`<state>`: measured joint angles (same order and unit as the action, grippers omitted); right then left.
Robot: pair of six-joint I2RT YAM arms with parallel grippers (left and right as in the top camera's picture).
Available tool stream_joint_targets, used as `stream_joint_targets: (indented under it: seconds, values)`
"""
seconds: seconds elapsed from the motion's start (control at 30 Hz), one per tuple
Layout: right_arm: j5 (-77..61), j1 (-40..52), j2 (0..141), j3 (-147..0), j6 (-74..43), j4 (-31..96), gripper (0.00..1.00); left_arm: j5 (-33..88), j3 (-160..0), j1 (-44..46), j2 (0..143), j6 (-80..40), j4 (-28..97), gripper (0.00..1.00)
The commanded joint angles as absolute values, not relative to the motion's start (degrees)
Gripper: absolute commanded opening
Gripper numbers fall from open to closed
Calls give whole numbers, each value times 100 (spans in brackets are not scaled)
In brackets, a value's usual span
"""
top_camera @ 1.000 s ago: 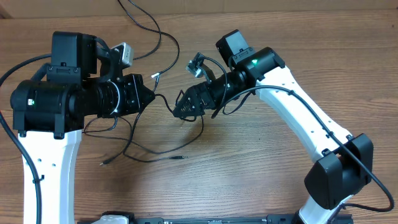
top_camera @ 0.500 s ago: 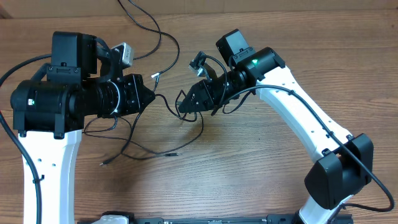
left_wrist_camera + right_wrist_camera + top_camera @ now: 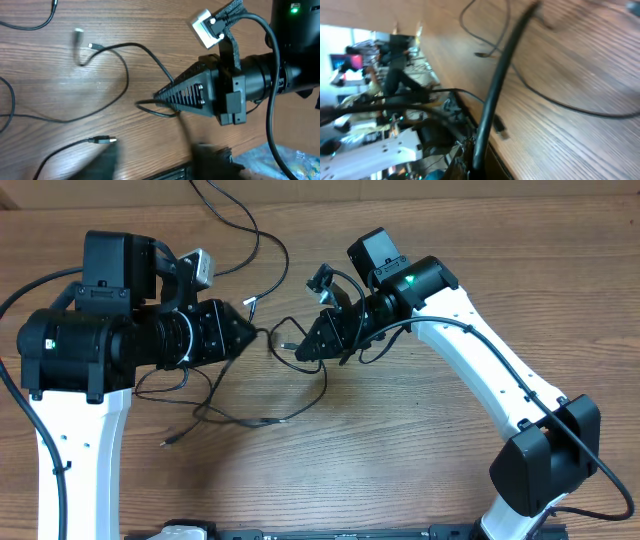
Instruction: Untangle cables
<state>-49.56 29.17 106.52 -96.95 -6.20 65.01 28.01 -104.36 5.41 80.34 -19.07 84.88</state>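
Several thin black cables (image 3: 252,420) lie in loose loops on the wooden table between the two arms. My right gripper (image 3: 301,352) is shut on one cable's loop (image 3: 152,108); the left wrist view shows its closed tip (image 3: 161,95) pinching it. In the right wrist view the same cable (image 3: 496,85) runs up out of the jaws, blurred. My left gripper (image 3: 256,332) is open, its blurred fingers (image 3: 106,164) apart with nothing between them. A USB plug (image 3: 103,141) lies just ahead of them. A small plug (image 3: 93,46) and a white end (image 3: 78,32) rest farther off.
Another cable (image 3: 240,225) trails off the table's far edge. A plug end (image 3: 166,443) lies near the front left. The right arm's body (image 3: 260,80) fills the right side of the left wrist view. The table's edge (image 3: 445,85) shows in the right wrist view.
My right gripper has shut on the cable loop and drawn slightly right. My left gripper has opened and let its cable go; the loop between the arms has shifted.
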Motion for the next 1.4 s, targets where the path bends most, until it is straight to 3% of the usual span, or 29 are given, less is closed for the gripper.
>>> stream_joint_targets:
  seconds: [0.0,0.07,0.23,0.57,1.03,1.37]
  values:
    - [-4215,2893,10663,-9684,-1057,6495,4,2773,-10519,572,8025,-1841,8495,81]
    - [-3981,2871,10663,-9727,-1240,6510,4,2661,-10519,572,8025,-1844,8530,100]
    - [-3802,2578,10571,-10175,-1376,6790,4,2353,-10516,569,8025,-1844,8672,100]
    - [-2005,1669,10468,-12108,-1699,8545,4,2185,-10516,569,8025,-1844,8696,100]
    - [-1831,-585,10466,-14877,-1811,9703,4,2182,-10516,569,8025,-1841,8698,100]
    - [845,-2593,10464,-15006,-3583,9657,4,2178,-10516,569,8025,-1841,8724,99]
